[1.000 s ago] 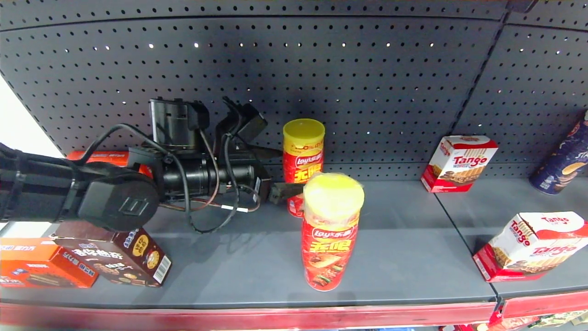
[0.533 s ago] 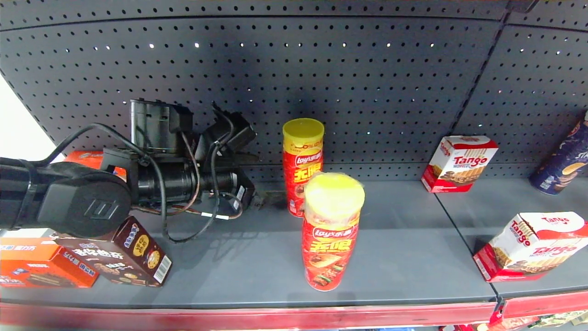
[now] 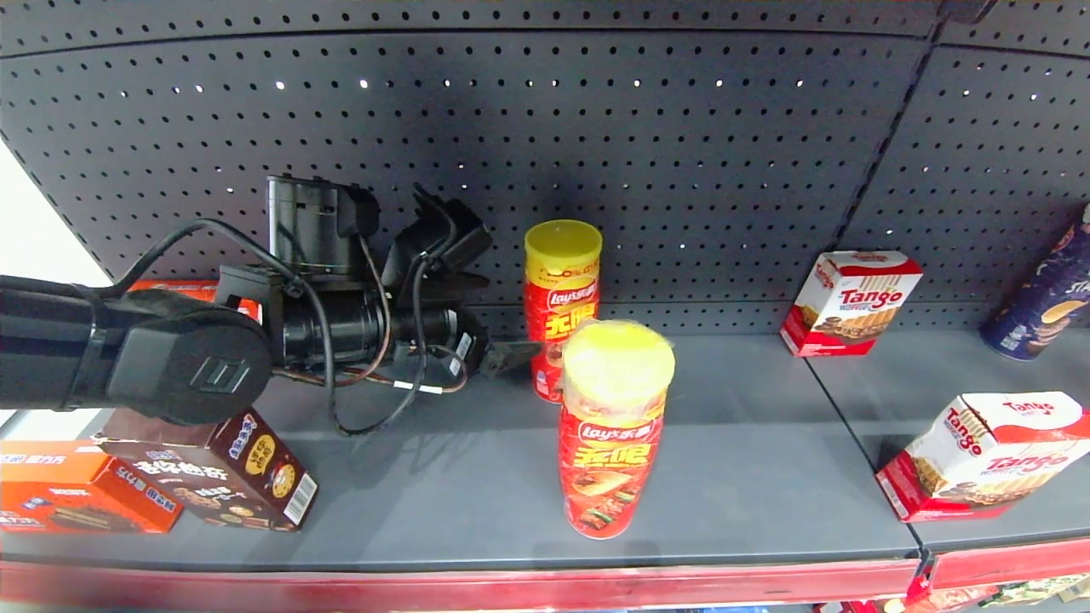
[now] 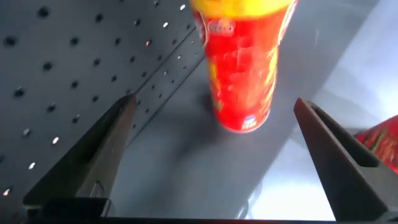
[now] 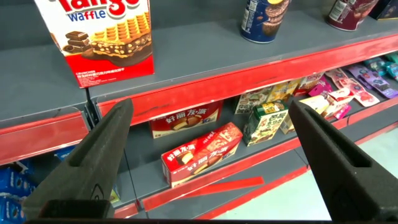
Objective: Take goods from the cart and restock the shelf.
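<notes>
Two red chip cans with yellow lids stand on the grey shelf (image 3: 426, 485), the back can (image 3: 560, 298) near the pegboard and the front can (image 3: 615, 426) closer to the shelf edge. My left gripper (image 3: 508, 328) hovers just left of the back can, open and empty. In the left wrist view the back can (image 4: 242, 68) stands ahead of the left gripper (image 4: 211, 155), beyond the spread fingers (image 4: 93, 162). My right gripper (image 5: 211, 162) is open and empty in front of lower shelves.
A brown box (image 3: 230, 477) and an orange box (image 3: 77, 498) lie under my left arm. Waffle boxes (image 3: 851, 298) (image 3: 979, 451) and a blue can (image 3: 1043, 298) sit to the right. The pegboard wall (image 3: 681, 170) backs the shelf. Free shelf lies between the cans and the waffle boxes.
My left arm pulled back to the left away from the back can, then came forward toward it again. The cans have not moved.
</notes>
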You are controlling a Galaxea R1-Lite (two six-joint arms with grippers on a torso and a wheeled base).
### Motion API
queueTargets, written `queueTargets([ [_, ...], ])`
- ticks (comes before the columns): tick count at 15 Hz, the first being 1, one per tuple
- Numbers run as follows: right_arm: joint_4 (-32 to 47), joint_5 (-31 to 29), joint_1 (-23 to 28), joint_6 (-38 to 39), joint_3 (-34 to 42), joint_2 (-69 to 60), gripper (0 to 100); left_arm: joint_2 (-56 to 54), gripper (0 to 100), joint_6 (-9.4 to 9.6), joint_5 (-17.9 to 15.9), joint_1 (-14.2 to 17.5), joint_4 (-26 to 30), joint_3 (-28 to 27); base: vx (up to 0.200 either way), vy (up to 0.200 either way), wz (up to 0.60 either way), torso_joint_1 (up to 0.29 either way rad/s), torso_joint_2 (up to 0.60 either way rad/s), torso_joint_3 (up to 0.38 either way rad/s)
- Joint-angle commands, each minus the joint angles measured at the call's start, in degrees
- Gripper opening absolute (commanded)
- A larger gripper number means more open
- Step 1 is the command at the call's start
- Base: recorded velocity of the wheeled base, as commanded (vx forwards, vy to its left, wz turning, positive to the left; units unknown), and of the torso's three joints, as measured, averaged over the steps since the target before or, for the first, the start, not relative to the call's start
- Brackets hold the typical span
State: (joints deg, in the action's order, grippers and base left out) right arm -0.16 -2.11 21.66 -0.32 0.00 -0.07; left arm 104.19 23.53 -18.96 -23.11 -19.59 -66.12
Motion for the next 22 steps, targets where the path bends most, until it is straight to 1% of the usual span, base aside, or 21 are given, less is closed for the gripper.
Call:
queueTargets([
  [1, -0.1, 0.0, 0.0, 0.0, 0.0, 0.1, 100, 1.9, 100, -0.06, 0.2, -0.2, 0.0, -1.2, 0.0, 0.0, 0.0, 0.0, 0.0, 0.0],
  [3, -0.1, 0.0, 0.0, 0.0, 0.0, 0.1, 100, 2.6, 100, 0.03, 1.7, -0.2, 0.0, -1.8, 0.0, 0.0, 0.0, 0.0, 0.0, 0.0],
  [5, -0.1, 0.0, 0.0, 0.0, 0.0, 0.1, 100, 2.9, 100, 0.03, 2.2, -0.2, -0.2, -1.8, 0.0, 0.0, 0.0, 0.0, 0.0, 0.0],
  [6, 0.0, 0.0, 0.0, 0.0, 0.0, 0.1, 100, 3.6, 100, -0.06, 3.4, -0.2, -0.3, -2.3, 0.0, 0.0, 0.0, 0.0, 0.0, 0.0],
  [7, -0.1, 0.0, 0.0, 0.0, 0.0, 0.1, 100, 3.8, 100, -0.06, 3.7, -0.2, -0.3, -2.7, 0.0, 0.0, 0.0, 0.0, 0.0, 0.0],
  [11, -0.1, 0.0, 0.0, 0.0, 0.0, 0.1, 100, 4.4, 100, -0.24, 4.2, -0.1, -0.3, -3.5, 0.0, 0.0, 0.0, 0.0, 0.0, 0.0],
  [16, 0.0, 0.0, 0.0, 0.0, 0.0, 0.1, 100, 4.5, 100, -0.32, 4.3, 0.1, -1.9, -3.0, 0.0, 0.0, 0.0, 0.0, 0.0, 0.0],
  [19, -0.1, 0.0, 0.0, 0.0, 0.0, 0.1, 100, 4.1, 100, -0.15, 4.3, 0.0, -1.9, -1.7, 0.0, 0.0, 0.0, 0.0, 0.0, 0.0],
  [22, 0.0, 0.0, 0.0, 0.0, 0.0, 0.1, 100, 1.1, 100, 0.11, 4.3, 0.0, -1.9, 0.0, 0.0, 0.0, 0.0, 0.0, 0.0, 0.0],
])
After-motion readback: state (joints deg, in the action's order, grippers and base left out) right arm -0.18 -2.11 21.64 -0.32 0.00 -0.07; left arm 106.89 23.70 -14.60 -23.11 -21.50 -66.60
